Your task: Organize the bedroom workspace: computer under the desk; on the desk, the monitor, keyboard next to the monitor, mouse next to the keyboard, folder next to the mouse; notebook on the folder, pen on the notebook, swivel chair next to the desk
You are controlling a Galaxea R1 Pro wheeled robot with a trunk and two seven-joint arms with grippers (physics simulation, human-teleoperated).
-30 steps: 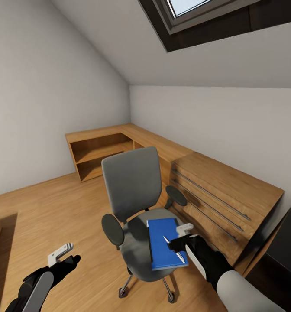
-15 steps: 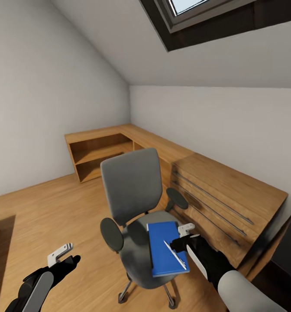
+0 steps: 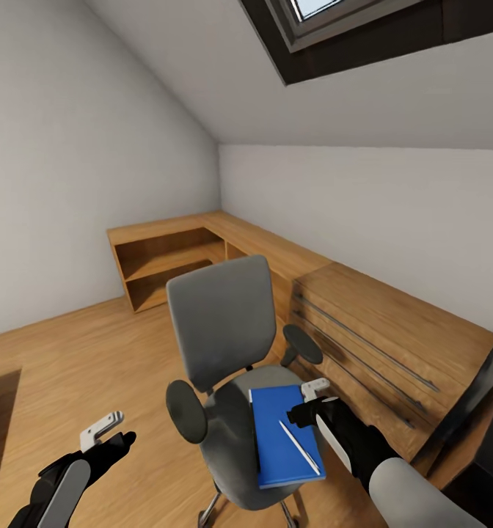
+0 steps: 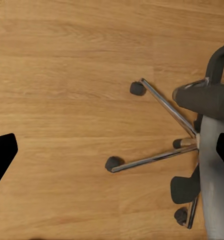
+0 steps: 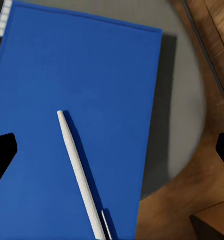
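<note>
Fingers of the right end effector (image 3: 310,402) spread wide, empty, above the pen (image 5: 80,175); left end effector (image 3: 108,433) likewise open.

- The wooden floor (image 3: 78,359) fills the lower left of the head view; the swivel chair (image 3: 224,352) stands on it at lower centre.
- On the chair's grey seat (image 3: 232,433) lies a dark folder (image 5: 159,120), its edge showing beneath a blue notebook (image 3: 285,436).
- A white pen (image 3: 299,447) lies on the notebook.
</note>
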